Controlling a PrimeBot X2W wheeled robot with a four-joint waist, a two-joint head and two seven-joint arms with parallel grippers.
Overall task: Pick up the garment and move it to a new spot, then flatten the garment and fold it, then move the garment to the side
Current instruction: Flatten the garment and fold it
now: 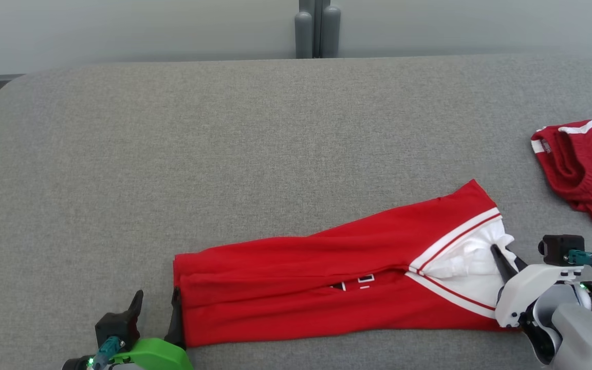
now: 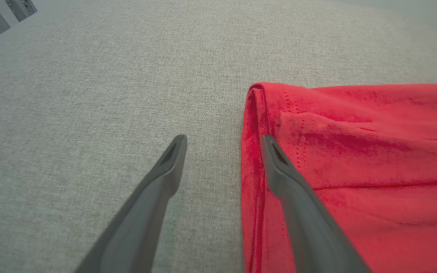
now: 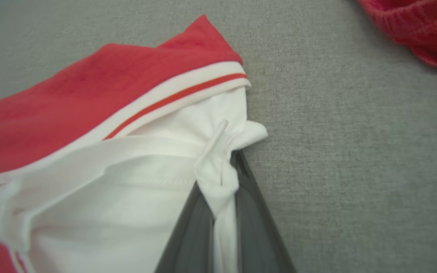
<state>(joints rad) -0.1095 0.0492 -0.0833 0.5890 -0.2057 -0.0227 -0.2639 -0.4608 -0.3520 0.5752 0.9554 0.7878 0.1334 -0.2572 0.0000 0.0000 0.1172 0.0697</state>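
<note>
garment (image 1: 327, 288) long axis runs left-right; right tool (image 1: 494, 251) clamped on its white-lined end, left tool (image 1: 156, 310) spread apart, straddling the opposite hem, not gripping yet.

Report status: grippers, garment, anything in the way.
Right gripper shut on garment, white end. Left gripper open, at its red edge. Other red garment far right, apart.

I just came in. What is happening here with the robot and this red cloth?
The robot is handling a red garment, folded into a long strip on the grey table. Its right gripper is shut on the white inner fabric at one end. Its left gripper is open at the other end, straddling the edge. A second red garment lies apart, farther right.
</note>
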